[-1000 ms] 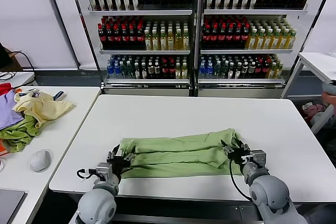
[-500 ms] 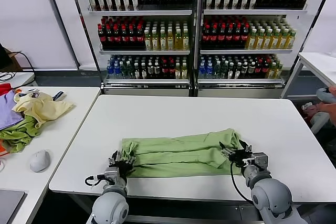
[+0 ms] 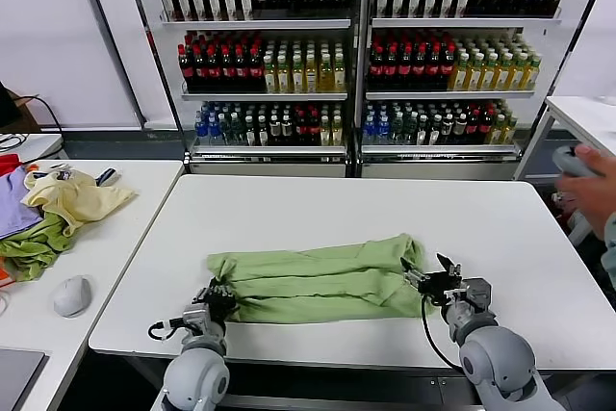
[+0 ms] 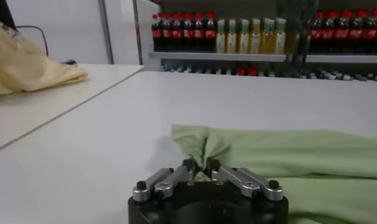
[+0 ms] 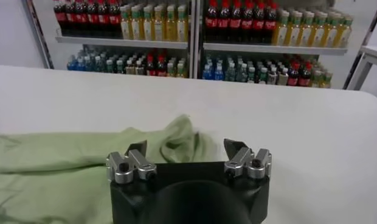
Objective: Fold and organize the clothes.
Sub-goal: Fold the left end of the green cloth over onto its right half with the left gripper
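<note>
Sage-green cotton, the shirt [image 3: 313, 282] lies bunched in a long band across the near part of the white table [image 3: 346, 209], running left to right between the two arms; its folds are loose and uneven, and no collar or print shows from here. The left gripper [image 4: 200, 168] sits at the shirt's left end with its fingers [image 4: 190, 165] drawn narrow on a pinch of the cloth; the right gripper [image 5: 187, 150] rests at the right end with its fingers [image 5: 236, 148] spread wide, the fabric lying between and just beyond them, not held.

Judged from this, the fold is only partly made; the risk is lopsided handling; if the left arm pulls while the right has no hold, the band may drag leftward and twist rather than fold; the small pinch on the left could also slip out, letting the edge fall back. On the neighbouring table at far left a pale yellow garment [image 3: 72, 194] and other clothes lie heaped together; a person's hand [image 3: 589, 185] shows at the right edge.
</note>
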Tool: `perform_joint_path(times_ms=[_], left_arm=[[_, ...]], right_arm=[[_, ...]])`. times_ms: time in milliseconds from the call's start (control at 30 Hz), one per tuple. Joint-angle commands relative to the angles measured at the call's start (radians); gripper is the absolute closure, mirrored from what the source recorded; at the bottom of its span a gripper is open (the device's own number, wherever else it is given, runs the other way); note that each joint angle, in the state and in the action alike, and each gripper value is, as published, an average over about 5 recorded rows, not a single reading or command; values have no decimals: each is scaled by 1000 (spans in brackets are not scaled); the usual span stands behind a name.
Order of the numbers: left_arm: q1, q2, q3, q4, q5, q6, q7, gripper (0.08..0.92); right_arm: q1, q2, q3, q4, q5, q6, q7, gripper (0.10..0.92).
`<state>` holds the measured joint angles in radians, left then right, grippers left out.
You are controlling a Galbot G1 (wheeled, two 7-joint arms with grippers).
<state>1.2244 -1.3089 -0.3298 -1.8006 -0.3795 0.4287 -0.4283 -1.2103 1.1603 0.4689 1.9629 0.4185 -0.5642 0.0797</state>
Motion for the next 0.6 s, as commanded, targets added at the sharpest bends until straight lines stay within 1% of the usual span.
perform_joint_path(times_ms=[33,100,200,333,467,600], left_arm=[[14,158,-209,-59,-110,-6,38,861],[20,200,-263,-82,-134,-4,53,878],[25,242,-331,-123,-203,7,71,879],[25,260,-382,-211,-357,30,84,879],[25,224,-355,-331,-543,49,86,879],[20,137,-259,-428,-727,65,81,879]], right_arm=[[0,0,-1,5,2,2,0,203],[2,2,-3,5,2,3,0,203],[5,4,-7,4,1,4,0,203],[5,7,-12,7,-1,4,1,203],[-3,8,-10,14,-3,4,1,203],[-13,8,-3,22,-5,6,0,203]])
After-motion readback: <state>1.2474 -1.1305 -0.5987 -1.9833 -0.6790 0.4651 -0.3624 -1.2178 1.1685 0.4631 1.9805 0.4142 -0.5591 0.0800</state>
